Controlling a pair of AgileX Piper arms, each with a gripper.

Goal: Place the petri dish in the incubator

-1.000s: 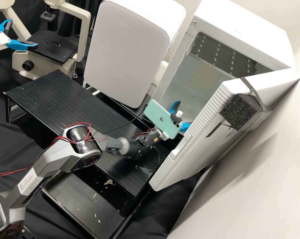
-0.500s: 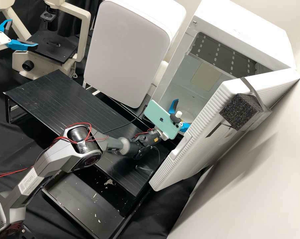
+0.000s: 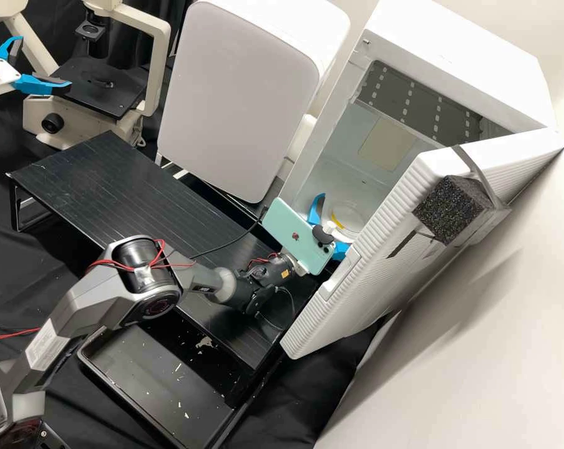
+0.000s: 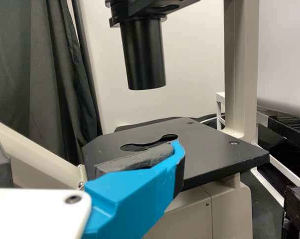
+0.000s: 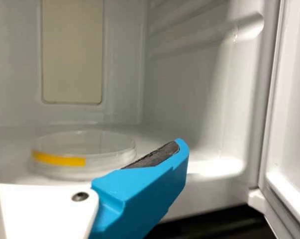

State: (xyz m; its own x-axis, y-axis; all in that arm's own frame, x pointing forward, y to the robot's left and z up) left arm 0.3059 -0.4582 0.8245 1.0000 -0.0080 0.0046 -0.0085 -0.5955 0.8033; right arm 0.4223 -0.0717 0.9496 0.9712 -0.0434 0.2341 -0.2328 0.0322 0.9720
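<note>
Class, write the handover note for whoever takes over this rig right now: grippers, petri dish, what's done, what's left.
Right gripper: open, at the incubator's mouth.
Left gripper: open, beside the microscope stage.
Petri dish: inside the incubator, flat on its floor, not gripped.
Done: dish placed; door open.
Left to do: probably draw the right arm clear, then perhaps shut the door if wanted.
</note>
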